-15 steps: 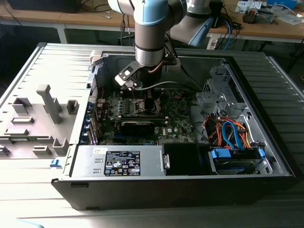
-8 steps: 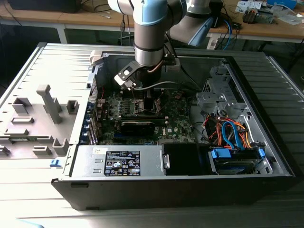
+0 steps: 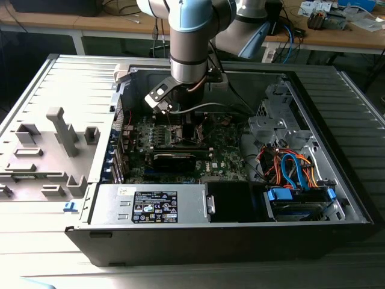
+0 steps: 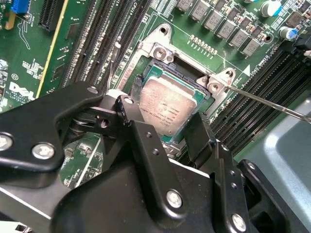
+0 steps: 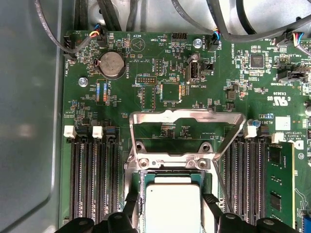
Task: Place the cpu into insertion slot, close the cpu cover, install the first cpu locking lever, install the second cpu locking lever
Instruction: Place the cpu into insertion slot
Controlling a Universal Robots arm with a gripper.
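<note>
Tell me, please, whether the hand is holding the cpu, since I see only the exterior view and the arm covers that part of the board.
Observer: Yes. In the second wrist view the hand has its fingers against opposite edges of the cpu.
Operator: Thank you. Where is the cpu relative to the insertion slot?
Observer: It is directly over the insertion slot. I cannot tell whether it is fully seated.
Operator: And is the cpu cover down?
Observer: No. In the first wrist view the cpu cover is swung open, away from the slot.
</note>
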